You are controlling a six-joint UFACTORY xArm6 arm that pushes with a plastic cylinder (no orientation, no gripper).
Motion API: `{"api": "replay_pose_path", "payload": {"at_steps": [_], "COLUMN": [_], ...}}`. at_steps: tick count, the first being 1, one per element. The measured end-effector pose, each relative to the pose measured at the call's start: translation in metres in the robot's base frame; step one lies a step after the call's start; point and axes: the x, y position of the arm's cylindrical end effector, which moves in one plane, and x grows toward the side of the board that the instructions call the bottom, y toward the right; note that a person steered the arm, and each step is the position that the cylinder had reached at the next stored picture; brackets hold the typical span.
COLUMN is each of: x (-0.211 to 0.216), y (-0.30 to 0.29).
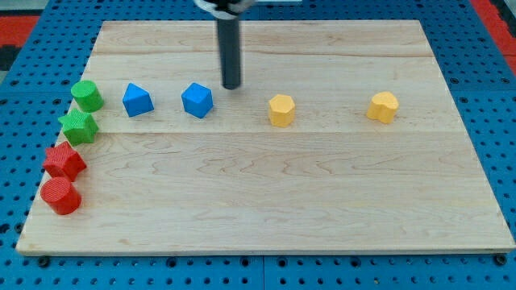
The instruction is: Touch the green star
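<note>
Where the wooden board (pixel 266 193) lies, it fills most of the view: pale planks with the grain running left to right, resting on a blue pegboard (pixel 496 121) dotted with holes. A red strip (pixel 22 32) shows at the view's top left corner, and another at the top right.

Item: my tip (pixel 231 86), the lower end of a straight dark rod coming down from the view's top. It has no fingers to open or close and holds nothing. It stands on the board just above and to the right of the nearer blue block, close to it; whether they touch I cannot tell.

Item: green star (pixel 79 126), at the board's left edge, well apart from my tip.

Item: green cylinder (pixel 86 95), just above the star and close against it.

Item: red star-like block (pixel 64 161), just below the green star.

Item: red cylinder (pixel 60 196), below that again. These four form a column down the left edge.

Item: blue block (pixel 137 100), angular, to the right of the green cylinder.

Item: second blue block (pixel 197 100), angular, further right. Both blue blocks lie between my tip and the green star.

Item: yellow block (pixel 280 109), many-sided, to the right of my tip and slightly lower in the view.

Item: second yellow block (pixel 384 106), heart-shaped, well to the view's right.
</note>
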Motion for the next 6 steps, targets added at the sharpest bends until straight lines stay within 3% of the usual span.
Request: {"api": "replay_pose_path", "payload": {"at_steps": [1, 2, 3, 4, 5, 6], "x": [0.027, 0.020, -0.043, -0.061, -0.059, -0.048], "y": [-0.018, -0.016, -0.015, -0.156, -0.232, -0.234]}}
